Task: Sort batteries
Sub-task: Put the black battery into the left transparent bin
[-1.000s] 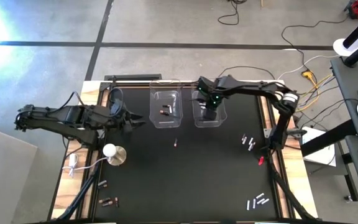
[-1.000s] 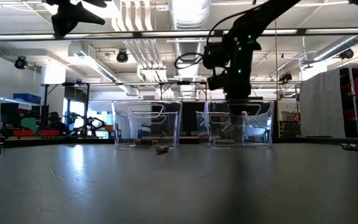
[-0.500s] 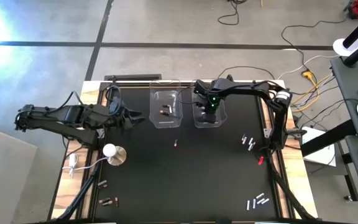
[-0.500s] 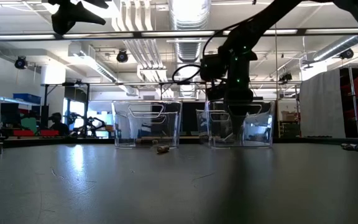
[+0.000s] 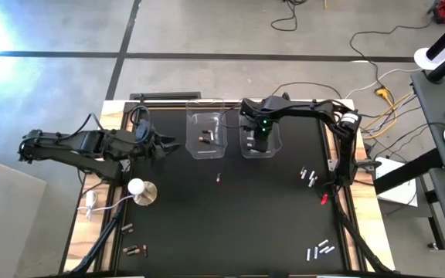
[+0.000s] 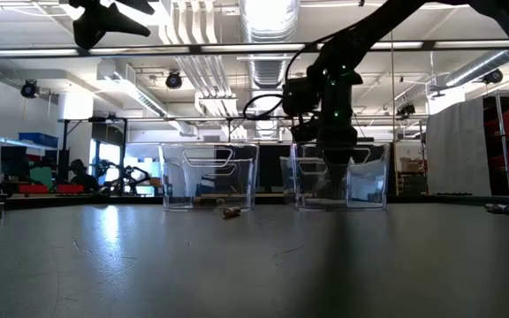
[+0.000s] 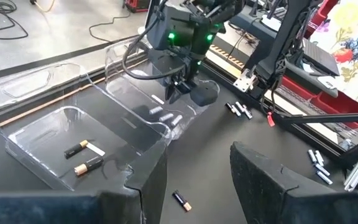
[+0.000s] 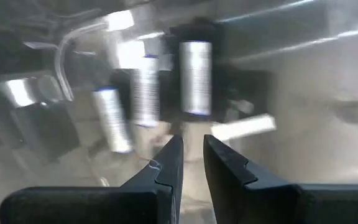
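I've got the left gripper [image 5: 163, 146] parked well to the left of the left bin [image 5: 207, 133], up off the mat with its fingers spread and nothing between them, presumably kept clear while the other arm works. That left bin holds the dark copper-tinted batteries [image 7: 84, 157], two of them lying on its floor, and one more dark battery [image 5: 218, 179] sits loose on the mat just in front of that bin. A short gap from its right wall is the right bin [image 5: 259, 139], where the silvery batteries [image 8: 146, 90] go, so I read the two bins as one per colour. The right gripper [image 5: 256, 141] is down inside that bin, and its fingers [image 8: 166, 164] stand only a narrow slit apart with nothing pinched. A silvery battery [image 8: 196, 77] lies just beyond the fingertips, among the others there; I'd judge it a drop. Well right of the bins, more batteries [image 5: 308, 175] wait on the mat.
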Robot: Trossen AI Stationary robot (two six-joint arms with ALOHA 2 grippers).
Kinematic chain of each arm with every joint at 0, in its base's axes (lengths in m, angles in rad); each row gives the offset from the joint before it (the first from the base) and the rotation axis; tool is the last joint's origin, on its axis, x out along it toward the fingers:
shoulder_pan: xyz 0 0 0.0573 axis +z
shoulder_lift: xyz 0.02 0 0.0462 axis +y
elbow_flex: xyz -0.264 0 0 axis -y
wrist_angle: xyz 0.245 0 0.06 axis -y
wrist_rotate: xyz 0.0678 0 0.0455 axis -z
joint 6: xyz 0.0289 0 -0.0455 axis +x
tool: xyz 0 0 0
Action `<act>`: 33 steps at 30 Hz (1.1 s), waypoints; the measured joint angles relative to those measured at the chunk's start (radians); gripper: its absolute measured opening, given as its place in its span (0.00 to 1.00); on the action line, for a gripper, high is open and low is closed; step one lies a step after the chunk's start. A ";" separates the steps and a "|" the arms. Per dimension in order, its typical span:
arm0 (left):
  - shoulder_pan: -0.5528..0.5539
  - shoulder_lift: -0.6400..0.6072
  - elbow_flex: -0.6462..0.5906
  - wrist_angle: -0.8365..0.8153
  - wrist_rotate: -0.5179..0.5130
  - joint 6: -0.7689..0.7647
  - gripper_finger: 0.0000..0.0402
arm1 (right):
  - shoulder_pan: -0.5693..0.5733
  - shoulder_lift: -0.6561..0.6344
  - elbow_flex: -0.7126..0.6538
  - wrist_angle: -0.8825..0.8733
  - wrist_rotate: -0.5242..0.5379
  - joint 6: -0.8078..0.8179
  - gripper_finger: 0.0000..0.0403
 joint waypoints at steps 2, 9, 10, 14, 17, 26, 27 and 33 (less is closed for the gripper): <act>0.000 0.000 0.000 0.000 0.000 0.001 0.38 | 0.004 -0.003 0.047 -0.062 0.015 0.012 0.14; 0.000 0.000 0.000 0.000 0.002 0.028 0.38 | 0.065 -0.113 0.171 -0.134 -0.005 0.103 0.20; 0.000 0.000 0.000 -0.001 0.002 0.033 0.38 | 0.085 -0.138 0.172 -0.122 -0.006 0.130 0.21; 0.000 0.002 -0.001 -0.002 0.003 0.057 0.38 | 0.200 -0.241 0.164 -0.038 -0.009 0.218 0.22; 0.000 0.002 -0.001 -0.004 0.003 0.085 0.38 | 0.317 -0.292 0.131 0.075 0.020 0.276 0.20; 0.000 -0.003 -0.001 -0.004 0.011 0.171 0.38 | 0.684 -0.223 0.014 0.430 0.441 0.601 0.18; 0.000 -0.006 -0.001 -0.008 0.017 0.187 0.38 | 0.713 -0.199 0.010 0.473 0.473 0.643 0.19; 0.000 -0.013 -0.002 -0.064 0.031 0.282 0.38 | 0.806 -0.033 0.008 0.641 0.660 0.910 0.31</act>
